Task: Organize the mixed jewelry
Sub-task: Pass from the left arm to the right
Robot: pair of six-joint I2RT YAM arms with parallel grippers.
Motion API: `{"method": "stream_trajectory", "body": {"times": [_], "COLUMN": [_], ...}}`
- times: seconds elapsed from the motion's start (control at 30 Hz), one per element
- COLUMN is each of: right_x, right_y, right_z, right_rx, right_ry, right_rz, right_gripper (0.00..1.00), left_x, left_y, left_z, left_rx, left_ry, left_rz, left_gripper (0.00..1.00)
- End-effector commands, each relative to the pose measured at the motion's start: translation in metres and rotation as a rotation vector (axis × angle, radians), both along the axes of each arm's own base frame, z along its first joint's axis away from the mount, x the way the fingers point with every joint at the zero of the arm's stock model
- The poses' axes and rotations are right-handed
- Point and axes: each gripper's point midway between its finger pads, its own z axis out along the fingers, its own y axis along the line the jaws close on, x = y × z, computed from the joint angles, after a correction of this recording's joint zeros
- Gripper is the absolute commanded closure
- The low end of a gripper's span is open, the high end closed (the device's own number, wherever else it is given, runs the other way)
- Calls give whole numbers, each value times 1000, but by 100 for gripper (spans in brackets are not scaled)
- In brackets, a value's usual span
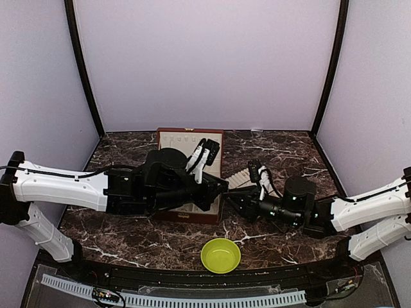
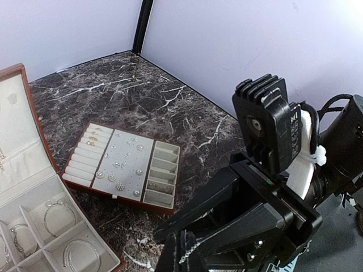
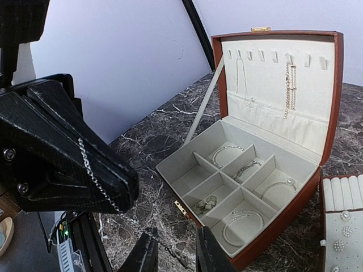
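My left gripper point(image 2: 180, 235) is shut on a thin silver chain point(image 2: 186, 253) of the mixed jewelry, held above the table between the box and the tray. From the right wrist, the chain point(image 3: 91, 164) drapes over the left gripper point(image 3: 129, 194) and trails down between the fingers of my right gripper point(image 3: 176, 228), which stands open just below it. The red-brown jewelry box point(image 3: 272, 226) is open; its cream compartments hold silvery bracelets point(image 3: 241, 224) and a clump of small pieces point(image 3: 207, 203). Both grippers point(image 1: 227, 190) meet at the box's right front corner.
A flat brown-edged tray point(image 2: 113, 198) with cream rows and small earrings point(image 2: 120, 185) lies right of the box. A lime-green bowl point(image 1: 220, 255) sits near the front edge. Necklaces point(image 3: 290, 85) hang inside the raised box lid. Walls close in the back and sides.
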Motion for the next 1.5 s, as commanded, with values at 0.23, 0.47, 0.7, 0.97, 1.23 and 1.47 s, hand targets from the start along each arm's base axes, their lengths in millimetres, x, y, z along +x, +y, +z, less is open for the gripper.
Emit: {"method": "stream_trajectory", "body": {"times": [0.23,0.47,0.7,0.97,1.23,1.47], "right_x": [3,5,7,10,3,4], "right_y": [5,12,7,6,21,26], "right_z": [42,36,46,52,53,56], "right_rx": [106,83,105,53,-11,-31], "right_ry": [-76,-73,-84,-77,-33,17], "right_rz": [-25,-18,-52,-67,9,8], "right_gripper": [81,83,100,100,100,100], "left_x": [-8,-10,-4,10,19,15], "left_y": [1,-2,8,16,14,7], "left_z": [12,14,7,-15,-20,-21], "left_rx": [-53,-75,-53,7,5,-19], "left_ry": [1,3,-11,-43,-115,-156], "left_rz": [-29,-47,6,73,101,56], "left_gripper": [100,100,100,100,99,90]}}
